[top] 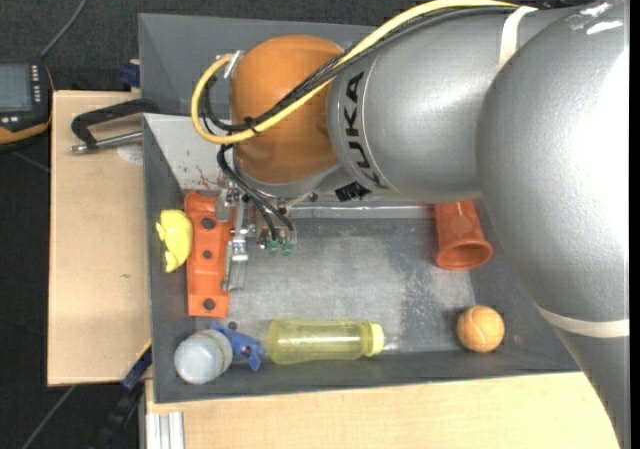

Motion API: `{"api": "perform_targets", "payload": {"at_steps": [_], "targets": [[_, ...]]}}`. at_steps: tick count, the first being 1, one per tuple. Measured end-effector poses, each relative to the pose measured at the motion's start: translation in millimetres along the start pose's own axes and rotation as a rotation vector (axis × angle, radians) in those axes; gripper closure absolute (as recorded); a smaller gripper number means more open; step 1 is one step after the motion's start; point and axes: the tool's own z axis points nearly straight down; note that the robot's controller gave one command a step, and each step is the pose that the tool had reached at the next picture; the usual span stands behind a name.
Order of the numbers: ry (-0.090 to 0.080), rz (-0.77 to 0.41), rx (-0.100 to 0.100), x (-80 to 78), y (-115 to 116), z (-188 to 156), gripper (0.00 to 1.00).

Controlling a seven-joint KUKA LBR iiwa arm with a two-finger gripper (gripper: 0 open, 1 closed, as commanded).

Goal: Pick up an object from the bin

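You have the gripper (240,249) low at the left end of the bin (350,277), its metal tip just beside the right edge of a flat orange block with holes (205,262). The block lies lengthwise near the left wall, touching a yellow plastic piece (174,239). You cannot tell whether the gripper is open or closed (the orange wrist cover (280,107) hangs over it)
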Motion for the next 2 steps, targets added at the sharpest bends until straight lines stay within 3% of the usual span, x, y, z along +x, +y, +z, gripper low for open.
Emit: {"api": "perform_targets", "payload": {"at_steps": [1, 2], "targets": [[-0.007, 0.003, -0.002, -1.6, -1, -5, 0.0], [-0.009, -0.378, -0.002, -17.7, -1, 55, 0.0]]}}
